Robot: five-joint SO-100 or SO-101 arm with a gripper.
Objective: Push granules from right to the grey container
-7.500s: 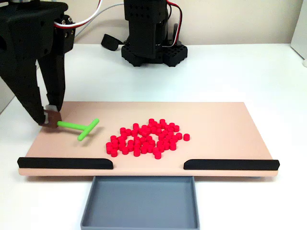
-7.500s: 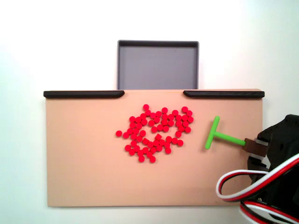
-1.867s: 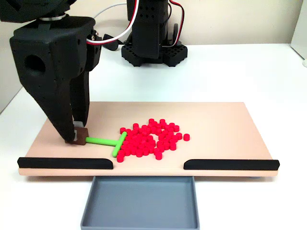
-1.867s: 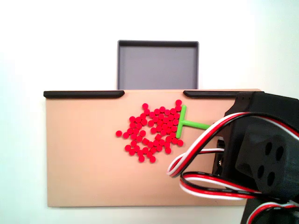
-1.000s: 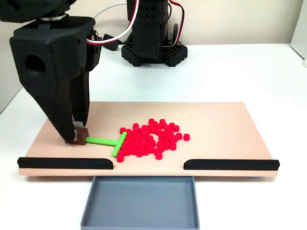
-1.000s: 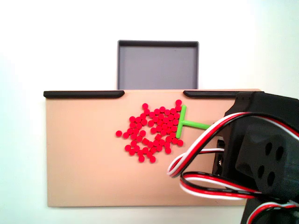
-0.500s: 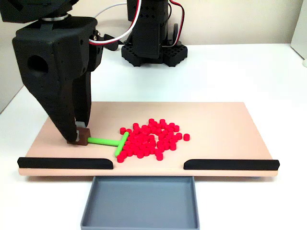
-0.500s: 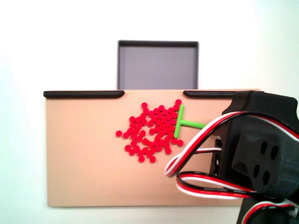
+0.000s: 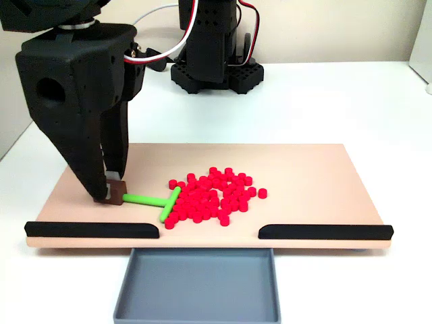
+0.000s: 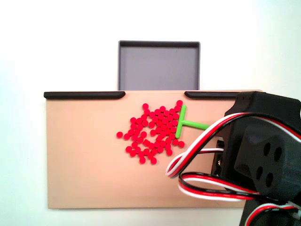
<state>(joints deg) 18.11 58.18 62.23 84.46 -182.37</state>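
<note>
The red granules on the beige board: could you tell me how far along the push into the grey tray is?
Done: the gripper holds the green T-shaped pusher stick, whose crossbar touches the edge of the cluster of small red cylindrical granules. In hand: the sideways sweep. Left: nearly everything, as the shallow blue-grey plastic tray is empty and every granule lies on the flat beige board.

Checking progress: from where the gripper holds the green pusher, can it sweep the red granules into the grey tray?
Probably yes: the gripper holds the pusher against the granules, and the gap between the black strips opens onto the tray.
</note>
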